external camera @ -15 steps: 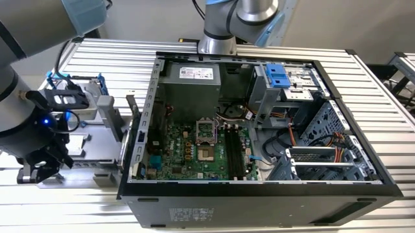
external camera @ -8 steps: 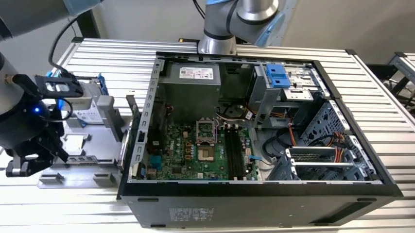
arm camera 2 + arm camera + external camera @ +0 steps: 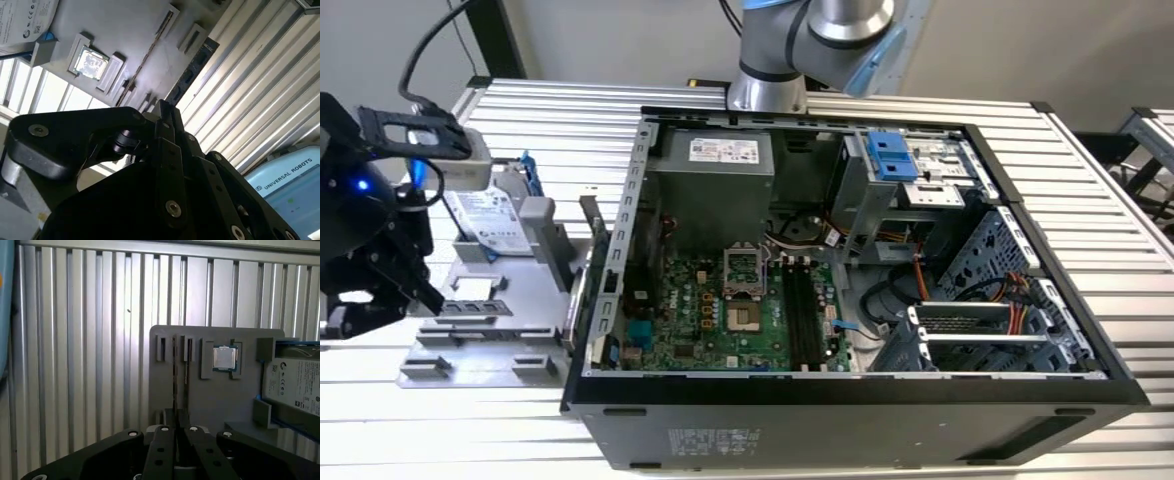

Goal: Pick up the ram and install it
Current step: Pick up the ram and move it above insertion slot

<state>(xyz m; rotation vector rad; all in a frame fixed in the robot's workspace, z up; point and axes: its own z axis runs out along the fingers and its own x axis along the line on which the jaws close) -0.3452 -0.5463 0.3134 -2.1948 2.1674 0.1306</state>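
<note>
- Jaws clenched on the ram (image 3: pixel 175 375): in the first wrist view the gripper (image 3: pixel 176 421) has its two fingers pressed close over the near end of the thin dark stick.
- That ram is on edge in the air above the grey holder tray (image 3: pixel 220 400). It runs straight away from the fingertips.
- Seen in the exterior view, the gripper's black body hangs low over the tray's edge on the exterior view's left.
- Ribbed aluminium table (image 3: pixel 1067 210) lies under the tray, its slats showing bare beside the tray in the first wrist view.
- Processor chip (image 3: pixel 225 358) sits flat in a square pocket of the tray, just beside a ram slot and apart from the stick itself.
- Silver hard drive (image 3: pixel 487 215) with its blue bracket rests tilted on the tray, past the processor from the ram.
- Desktop computer case (image 3: pixel 854 405) lies just beside the tray on the exterior view's right, its open side up.
- Green motherboard (image 3: pixel 707 320) shows inside that case, with long black memory slots (image 3: pixel 803 315) on its half away from the tray.
- Arm base (image 3: pixel 767 85) stands well apart from the tray, beyond the case's far wall.
</note>
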